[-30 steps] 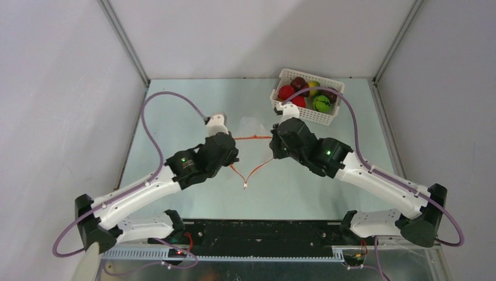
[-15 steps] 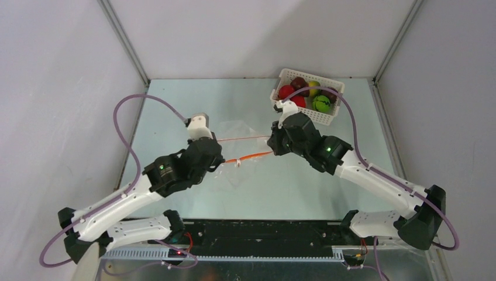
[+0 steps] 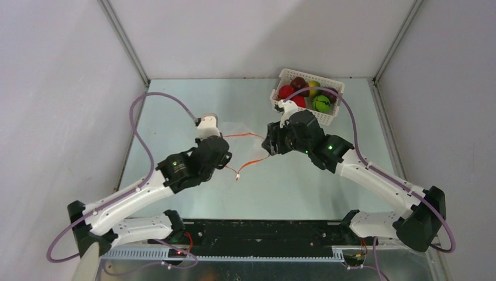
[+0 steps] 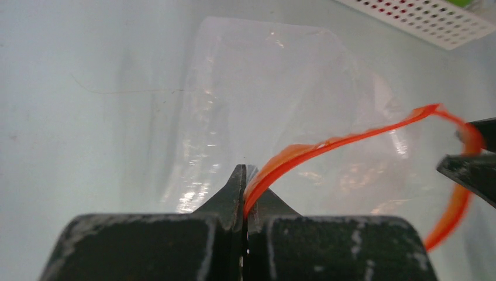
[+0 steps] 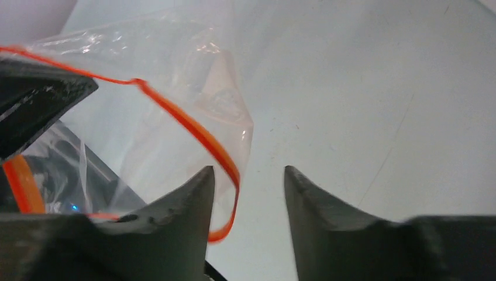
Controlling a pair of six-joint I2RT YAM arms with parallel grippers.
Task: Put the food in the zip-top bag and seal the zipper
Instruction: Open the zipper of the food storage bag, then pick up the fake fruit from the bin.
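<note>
The clear zip-top bag (image 4: pixel 263 88) lies crumpled on the table between my two arms. Its orange-red zipper (image 4: pixel 327 143) arcs up loosely, and the white slider tab (image 3: pixel 237 176) hangs at its low end. My left gripper (image 4: pixel 245 187) is shut on the zipper strip, with the same gripper (image 3: pixel 227 153) at the bag's left side in the top view. My right gripper (image 5: pixel 248 175) is open; the zipper (image 5: pixel 193 129) sags beside its left finger (image 5: pixel 196 193), not clamped. The food (image 3: pixel 304 93), red, maroon, yellow-green and green balls, sits in the basket.
The white perforated basket (image 3: pixel 307 115) stands at the back right, just behind my right gripper (image 3: pixel 268 143); its wall (image 4: pixel 427 17) shows at the top of the left wrist view. Grey walls close in the table on three sides.
My right gripper has opened and let go of the zipper, which now hangs slack. My left gripper swung left with the strip, then came partway back to the right.
</note>
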